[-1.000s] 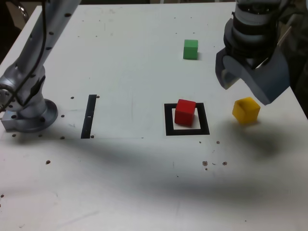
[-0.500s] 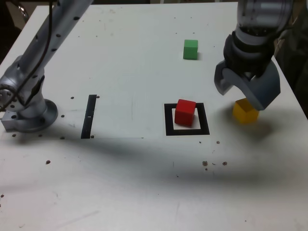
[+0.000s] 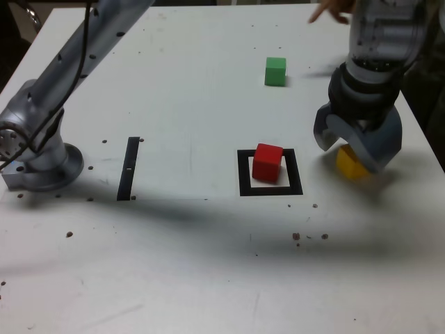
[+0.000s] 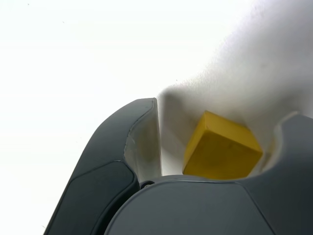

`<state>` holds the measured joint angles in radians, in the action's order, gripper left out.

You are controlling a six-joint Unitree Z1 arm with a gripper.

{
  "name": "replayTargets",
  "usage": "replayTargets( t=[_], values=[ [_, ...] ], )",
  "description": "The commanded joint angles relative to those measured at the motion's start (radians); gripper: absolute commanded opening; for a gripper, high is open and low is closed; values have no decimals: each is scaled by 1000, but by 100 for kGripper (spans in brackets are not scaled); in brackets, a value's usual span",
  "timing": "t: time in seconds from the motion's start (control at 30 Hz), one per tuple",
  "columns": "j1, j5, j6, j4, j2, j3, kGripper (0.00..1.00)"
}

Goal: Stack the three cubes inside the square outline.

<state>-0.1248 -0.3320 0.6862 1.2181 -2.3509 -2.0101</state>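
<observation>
Red cube sits within square outline on white table.

The white table carries 3 cubes: green, yellow, and red inside the square outline, plus a black strip.

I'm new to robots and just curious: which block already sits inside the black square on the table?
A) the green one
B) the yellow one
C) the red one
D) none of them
C: the red block stands inside the black square, while the green block lies far back on the table and the yellow block sits off to the exterior view's right, between the jaws.
</observation>
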Motion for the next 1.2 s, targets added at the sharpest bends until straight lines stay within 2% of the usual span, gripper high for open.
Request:
replayTargets(
  t=[0.0,0.13,0.57,0.7,0.9,1.17],
  values=[
    [1,1,-1,-4,1,0,68],
    [1,1,-1,-7,0,-4,54],
    [1,4,-1,-7,-3,-10,34],
    [1,5,-1,-4,5,-9,30],
    [1,4,-1,11,46,-1,30],
    [5,-5,-9,64,181,53,30]
  ],
)
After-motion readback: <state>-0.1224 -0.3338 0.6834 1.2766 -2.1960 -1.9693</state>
